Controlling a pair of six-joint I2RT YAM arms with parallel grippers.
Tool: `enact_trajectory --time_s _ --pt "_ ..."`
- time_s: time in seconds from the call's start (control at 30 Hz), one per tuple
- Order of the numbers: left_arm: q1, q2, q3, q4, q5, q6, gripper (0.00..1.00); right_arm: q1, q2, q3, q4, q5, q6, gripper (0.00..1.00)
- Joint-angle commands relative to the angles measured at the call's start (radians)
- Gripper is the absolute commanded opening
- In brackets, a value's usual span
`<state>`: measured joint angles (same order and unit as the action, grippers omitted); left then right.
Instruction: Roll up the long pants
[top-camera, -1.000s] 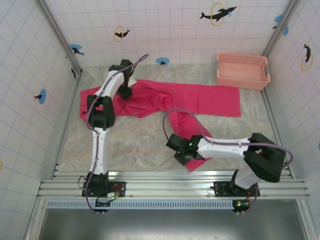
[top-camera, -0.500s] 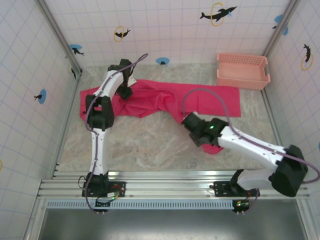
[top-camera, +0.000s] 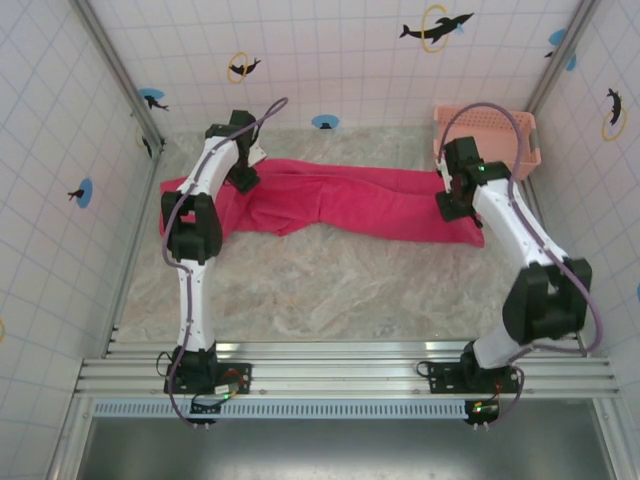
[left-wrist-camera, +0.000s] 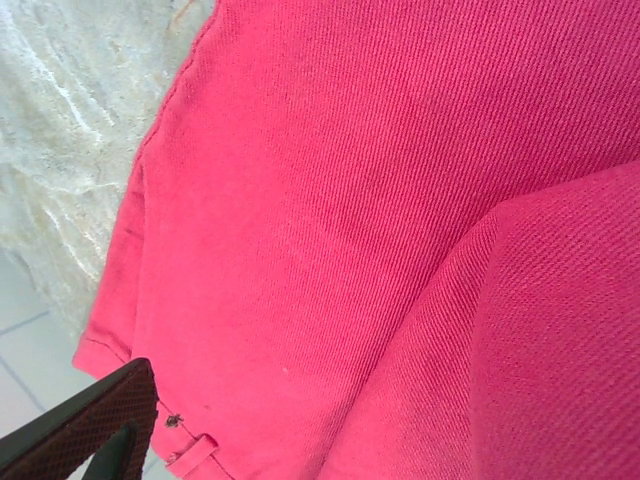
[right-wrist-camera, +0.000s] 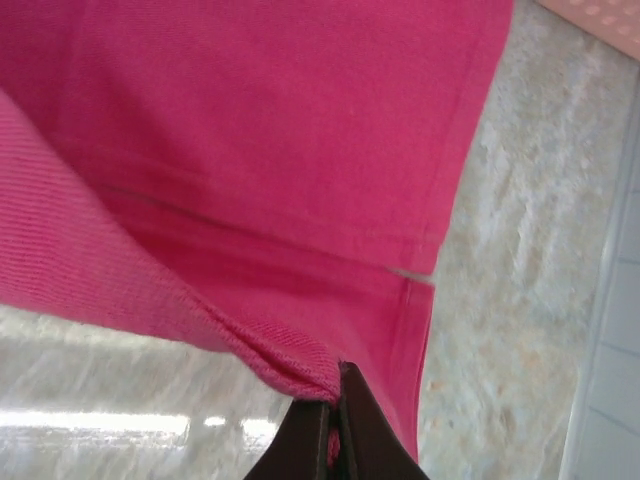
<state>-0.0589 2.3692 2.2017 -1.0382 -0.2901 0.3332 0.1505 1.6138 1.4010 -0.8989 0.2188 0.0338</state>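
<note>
Looks like laying out, not yet rolling: long pants (top-camera: 370, 200) stretched across the far table (top-camera: 330, 285), beside the basket (top-camera: 522, 160). Next needs the leg lowered flat onto its twin. Shows, from the right wrist, right gripper (right-wrist-camera: 336, 400) fingers pinching hem, hidden from above; cannot tell for left gripper (top-camera: 243, 180).

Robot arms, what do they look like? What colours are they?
Both the left arm and the right arm are smooth white tubes joined by chunky black joints. A thin greyish-purple cable loops along each one. Up close, the left finger is dark with a tiny criss-cross pattern, and the right fingers are dark and narrow.
</note>
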Motion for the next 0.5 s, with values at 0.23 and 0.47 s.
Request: enact_trajectory --time_s 0.23,0.47 --pt "0.005 0.061 0.145 -0.030 -0.156 0.014 0.89 -0.104 0.445 0.425 0.020 -0.135 -0.062 0.00" --pt "0.005 0.108 0.187 0.031 -0.203 0.051 0.89 -0.146 0.673 0.752 -0.046 -0.125 -0.061 0.00"
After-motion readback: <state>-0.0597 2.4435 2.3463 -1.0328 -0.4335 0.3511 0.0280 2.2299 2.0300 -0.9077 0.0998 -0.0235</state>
